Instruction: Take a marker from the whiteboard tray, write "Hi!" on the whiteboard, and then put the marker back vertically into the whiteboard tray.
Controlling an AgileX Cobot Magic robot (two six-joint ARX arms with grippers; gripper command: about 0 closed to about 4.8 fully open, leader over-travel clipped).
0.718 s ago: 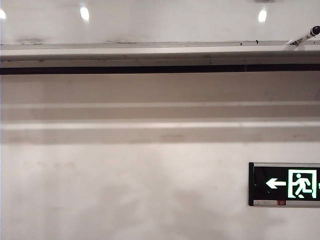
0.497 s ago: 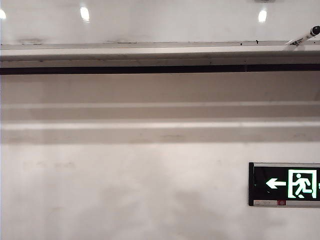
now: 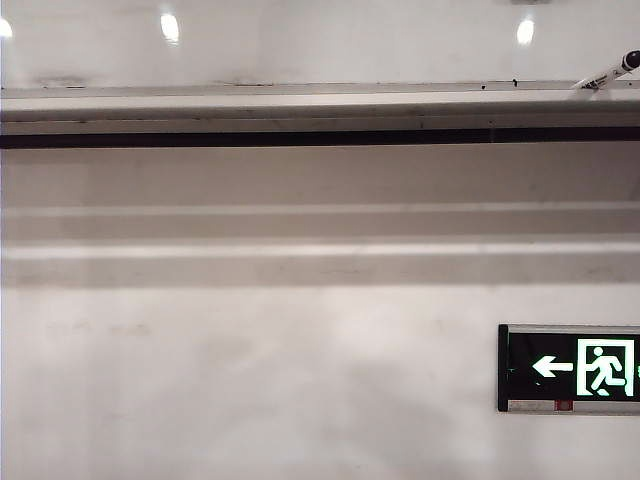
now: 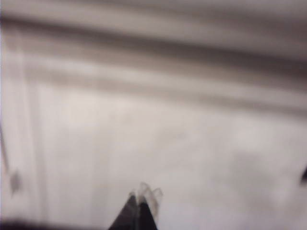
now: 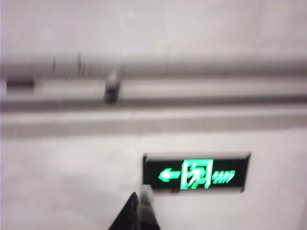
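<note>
nothing moved | marker [image 3: 608, 73] unchanged on whiteboard tray [image 3: 300, 103] | left claw [image 4: 140, 203], right claw [image 5: 139, 203] together

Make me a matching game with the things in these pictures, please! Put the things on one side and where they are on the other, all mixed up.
Things:
1. marker
2. exit sign
3. whiteboard tray
4. right gripper

Places or states:
A. low on the wall, at the exterior view's right edge, glowing green
B. long ledge running across under the whiteboard
C. shut, aimed at the wall below the exit sign
D. leaning on the tray at its far right end, black cap up

Pairs: 1-D, 2-A, 3-B, 4-C
</note>
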